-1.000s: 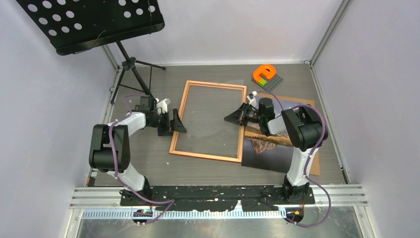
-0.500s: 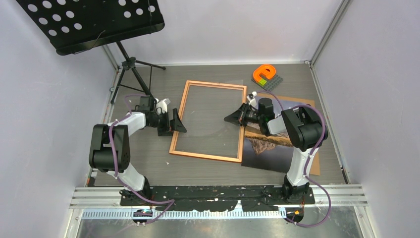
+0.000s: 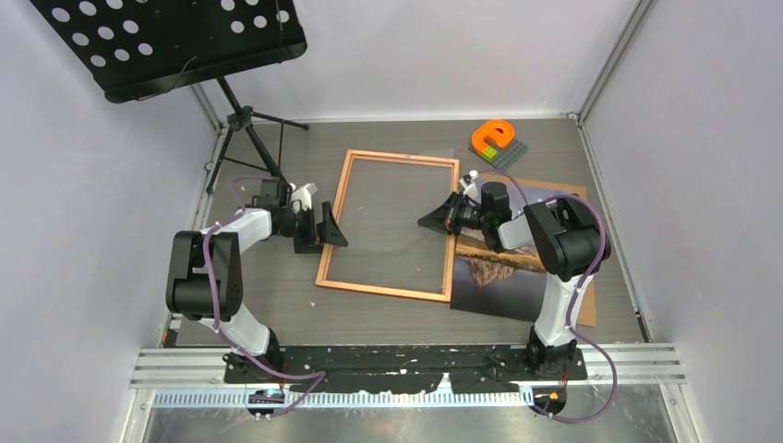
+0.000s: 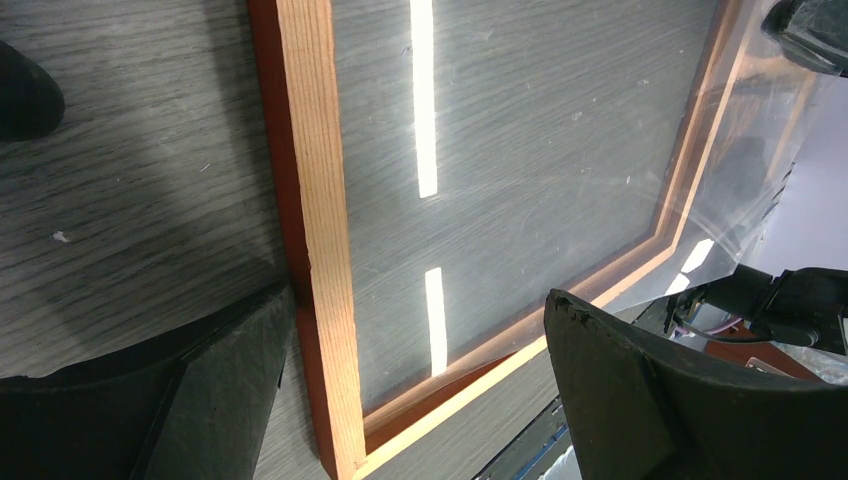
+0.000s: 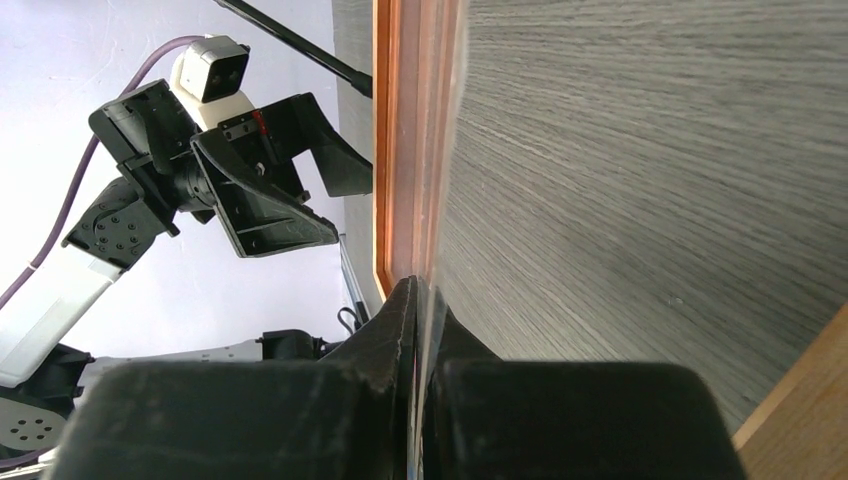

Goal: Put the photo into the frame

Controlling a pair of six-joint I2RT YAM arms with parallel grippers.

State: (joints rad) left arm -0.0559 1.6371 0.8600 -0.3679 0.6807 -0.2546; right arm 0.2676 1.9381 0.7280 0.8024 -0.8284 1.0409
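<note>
Nearest the arm bases, at the right, the photo (image 3: 503,288) lies face up on a brown backing board (image 3: 584,312); the right arm hides its far part. It is outside the frame (image 3: 383,291), just beside its right rail. The frame lies flat on the grey table (image 3: 277,305). The right gripper (image 3: 425,221) is pinched on the edge of a clear sheet (image 4: 735,140), tilted above the frame and barely visible from above. The left gripper (image 3: 325,229) is spread wide at the frame's left rail; contact is unclear. Farther off sit an orange toy (image 3: 492,137) on a grey baseplate and a black music stand (image 3: 171,41), cut off at the top.
</note>
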